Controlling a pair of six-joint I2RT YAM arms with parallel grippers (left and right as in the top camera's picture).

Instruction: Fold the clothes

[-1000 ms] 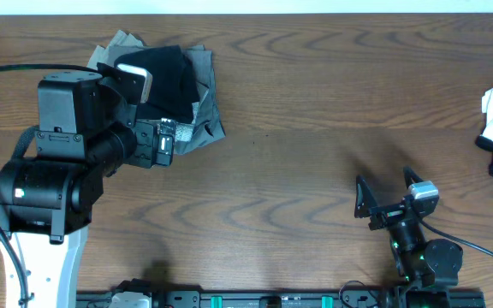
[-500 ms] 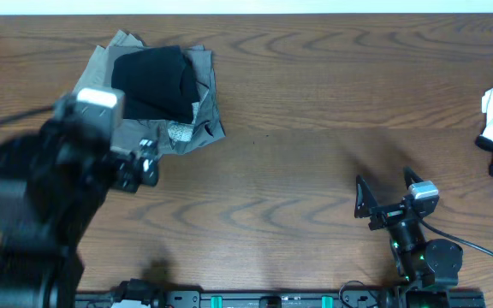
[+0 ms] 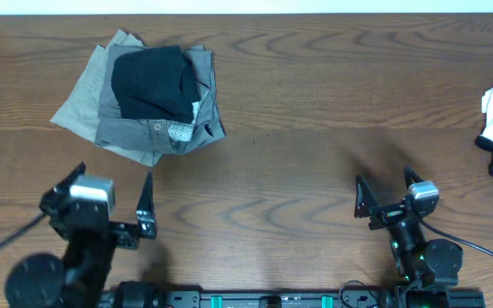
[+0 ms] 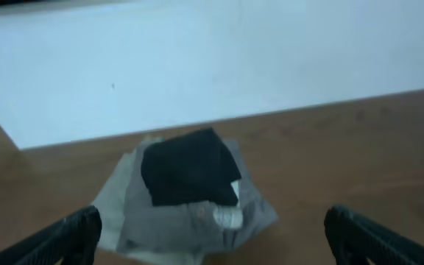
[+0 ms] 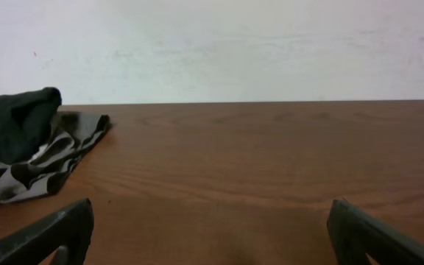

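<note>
Wooden table (image 3: 315,103) carries a stack of clothes (image 3: 148,103): khaki piece (image 3: 75,109) lowest, grey buttoned piece (image 3: 131,137) over it, black piece (image 3: 152,81) topmost. Left claw (image 3: 115,173) is seen spread wide and empty, robot-side of the stack and apart from it. Right claw (image 3: 383,177) is likewise spread and empty, well right of the stack.

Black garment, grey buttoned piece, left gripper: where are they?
black garment (image 3: 152,81), overhead view, middle of its top.
grey piece (image 3: 135,133), overhead view, waistband beside the button.
left gripper (image 3: 115,171), overhead view, midway between its fingertips.
</note>
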